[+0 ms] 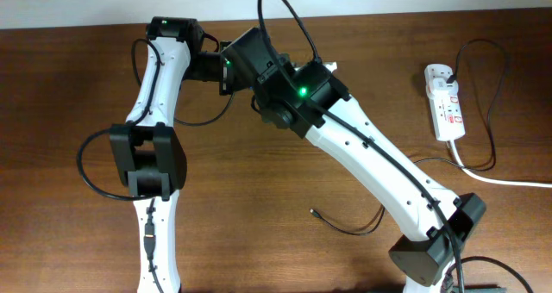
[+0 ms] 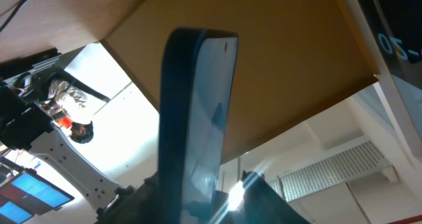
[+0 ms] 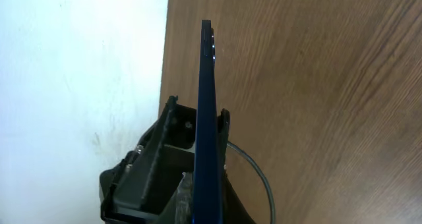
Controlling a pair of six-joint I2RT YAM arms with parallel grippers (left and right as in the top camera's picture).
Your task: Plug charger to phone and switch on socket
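The phone (image 2: 204, 105) stands upright in the air, dark blue, and shows edge-on in the right wrist view (image 3: 208, 85). My right gripper (image 3: 210, 191) is shut on its lower end, pinching both faces. My left gripper (image 2: 198, 194) has the phone between its fingers (image 2: 142, 197), with a bright gap on the right side. Overhead, both grippers (image 1: 228, 69) (image 1: 254, 56) meet at the back centre and hide the phone. The charger (image 1: 345, 226) lies loose on the table, its plug tip (image 1: 312, 212) free. The socket (image 1: 445, 102) lies at the far right.
The socket's thick white cord (image 1: 509, 181) runs off to the right edge. A thin black cable (image 1: 483, 77) loops beside the socket. The wall edge of the table (image 3: 165, 66) is close behind the phone. The right arm (image 1: 379, 164) crosses the table's middle diagonally.
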